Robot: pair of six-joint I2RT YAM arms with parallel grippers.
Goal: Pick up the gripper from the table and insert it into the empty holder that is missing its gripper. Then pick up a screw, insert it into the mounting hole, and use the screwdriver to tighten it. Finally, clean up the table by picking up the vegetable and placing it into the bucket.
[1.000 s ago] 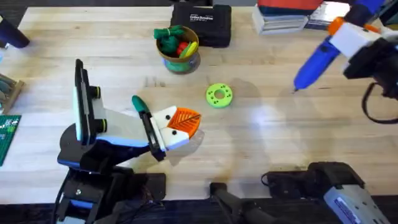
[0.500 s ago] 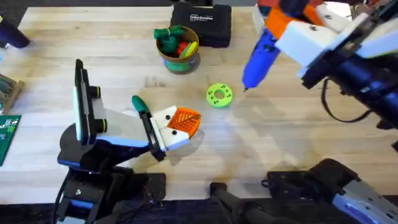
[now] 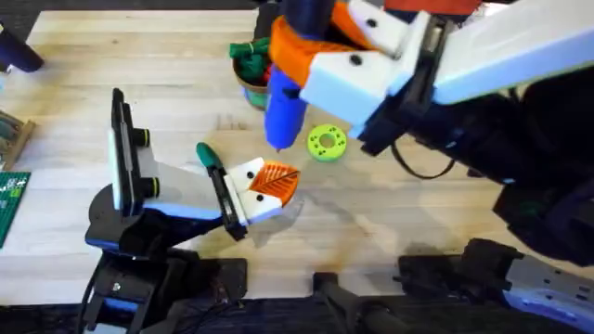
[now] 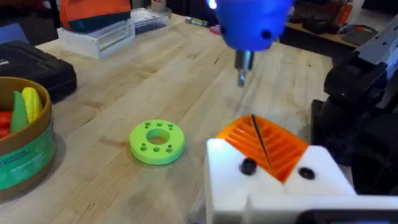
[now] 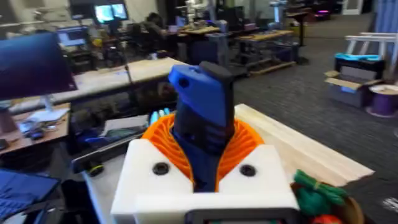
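My right gripper (image 3: pixel 302 51) is shut on the blue screwdriver (image 3: pixel 286 107), which hangs tip down over the table (image 3: pixel 139 74). In the left wrist view the screwdriver (image 4: pixel 252 25) has its metal tip just above my left gripper (image 4: pixel 264 146), whose orange pads are pressed together. That left gripper (image 3: pixel 274 183) sits low near the table's middle. The yellow bucket (image 3: pixel 252 88) with its green band stands behind, half hidden by the right gripper. The bucket (image 4: pixel 22 146) holds a green, a red and a yellow vegetable (image 4: pixel 34 102). The orange and white gripper finger sits in its holder on the left arm, with its screws in view.
A flat green disc (image 3: pixel 327 142) with holes lies just right of the screwdriver tip. A black case (image 4: pixel 31 65) sits at the back beside the bucket. A green circuit board (image 3: pixel 11 199) lies at the left edge. The right arm spans the table's right half.
The right arm has swung left across the table with the screwdriver, from the far right to above the left gripper. The left arm has not moved.
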